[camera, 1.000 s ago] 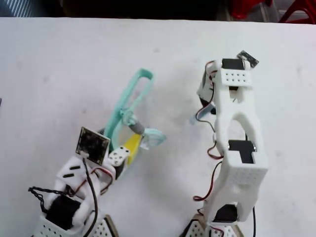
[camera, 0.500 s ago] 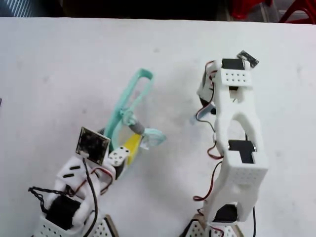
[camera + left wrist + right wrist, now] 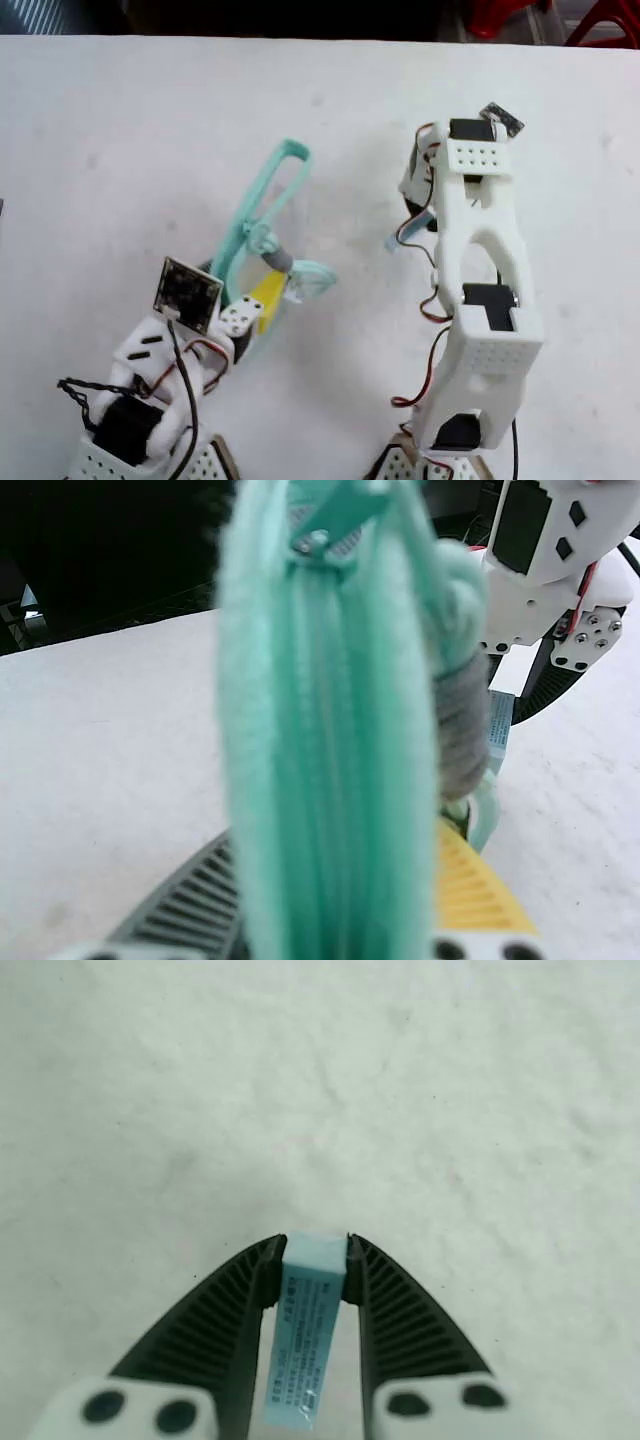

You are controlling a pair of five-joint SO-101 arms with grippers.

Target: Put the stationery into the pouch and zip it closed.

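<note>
Barely anything has moved in the last second: the near end of the pouch (image 3: 262,215) has eased slightly towards the left gripper (image 3: 256,296), and both arms sit where they were. From my remote seat, the mint pouch stands on edge on the white table (image 3: 120,120). Its long axis runs from near left, at the left gripper, to far right. Its zip line faces the left wrist camera, and the slider (image 3: 316,540) is at the far end. A grey piece (image 3: 276,258) clings to the pouch's right side, and I cannot tell what it is. The left jaws are narrowed onto the pouch's near end. Well apart to the right, the right gripper (image 3: 312,1256) pinches a pale blue block (image 3: 305,1335) tightly between its jaws, just above bare tabletop.
</note>
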